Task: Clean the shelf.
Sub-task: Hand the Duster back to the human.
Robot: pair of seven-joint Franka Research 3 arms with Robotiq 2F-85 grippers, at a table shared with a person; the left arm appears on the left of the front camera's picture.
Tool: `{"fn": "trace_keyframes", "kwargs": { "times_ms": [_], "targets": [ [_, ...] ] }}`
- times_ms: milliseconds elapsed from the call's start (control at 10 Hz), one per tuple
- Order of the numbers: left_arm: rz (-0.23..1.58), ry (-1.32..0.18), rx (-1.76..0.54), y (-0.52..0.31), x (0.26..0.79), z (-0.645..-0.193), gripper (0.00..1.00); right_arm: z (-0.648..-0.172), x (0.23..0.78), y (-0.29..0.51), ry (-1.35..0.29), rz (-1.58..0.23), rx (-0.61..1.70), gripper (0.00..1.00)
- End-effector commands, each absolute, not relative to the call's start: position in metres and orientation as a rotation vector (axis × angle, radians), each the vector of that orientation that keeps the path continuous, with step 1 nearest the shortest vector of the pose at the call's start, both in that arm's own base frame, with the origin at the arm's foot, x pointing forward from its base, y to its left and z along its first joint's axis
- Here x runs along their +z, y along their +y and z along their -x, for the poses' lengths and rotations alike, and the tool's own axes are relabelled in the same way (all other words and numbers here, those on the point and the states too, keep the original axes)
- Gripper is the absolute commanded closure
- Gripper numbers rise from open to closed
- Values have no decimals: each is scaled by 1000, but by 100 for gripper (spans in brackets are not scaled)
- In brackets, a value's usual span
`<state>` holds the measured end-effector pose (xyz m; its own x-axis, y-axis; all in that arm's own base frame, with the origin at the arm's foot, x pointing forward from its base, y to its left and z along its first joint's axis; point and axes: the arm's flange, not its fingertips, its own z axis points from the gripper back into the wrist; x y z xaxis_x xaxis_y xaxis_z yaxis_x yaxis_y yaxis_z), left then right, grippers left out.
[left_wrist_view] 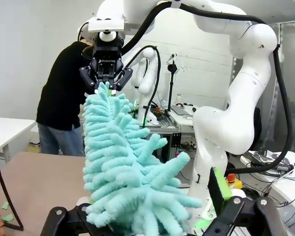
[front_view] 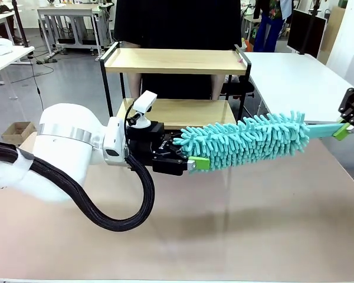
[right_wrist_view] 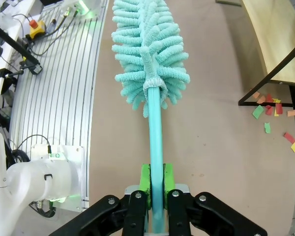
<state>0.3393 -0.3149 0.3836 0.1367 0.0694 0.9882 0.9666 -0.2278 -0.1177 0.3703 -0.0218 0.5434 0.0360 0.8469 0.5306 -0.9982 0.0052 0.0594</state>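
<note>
The small two-tier shelf (front_view: 176, 61) of light wooden boards in a thin black metal frame stands at the far side of the pale brown desk (front_view: 236, 224), with a person in black clothes (front_view: 177, 23) right behind it. In front of it, above the desk, a long duster with a fluffy turquoise microfibre head (front_view: 248, 140) and a flat turquoise plastic handle (right_wrist_view: 156, 147) hangs level between the two arms. The right claw (right_wrist_view: 156, 183) is clamped tight on the near end of the handle, its green pads pressing both faces. The left claw (front_view: 192, 162) sits around the tip of the fluffy head with its fingers parted fairly wide; the strands spill between them, and I cannot tell whether the pads press on the head yet. Small scraps of coloured paper (right_wrist_view: 275, 115) lie on the desk by the foot of the shelf frame. The shelf itself looks light and stiff, with smooth boards and low side rails, so it would likely slide or tip if pushed hard from the side; a steadying hold would go best on a black upright or a rail rather than on a board edge. The duster head is soft and springy and gives no firm purchase, while the thin handle is rigid and the sensible place to grip for sweeping the boards.
</note>
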Motion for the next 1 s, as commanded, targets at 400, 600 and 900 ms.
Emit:
{"fn": "trace_keyframes", "kwargs": {
  "times_ms": [400,600,900],
  "targets": [
    [1468,-1089,-1248,-328,380,-337,100,-370,545,-14,-411,-501,1527,87],
    [1454,-1088,-1266,-325,383,-336,94,-370,545,-14,-411,-501,1527,87],
    [1445,-1090,-1271,-320,387,-341,100,-370,545,-14,-411,-501,1527,87]
  ]
}}
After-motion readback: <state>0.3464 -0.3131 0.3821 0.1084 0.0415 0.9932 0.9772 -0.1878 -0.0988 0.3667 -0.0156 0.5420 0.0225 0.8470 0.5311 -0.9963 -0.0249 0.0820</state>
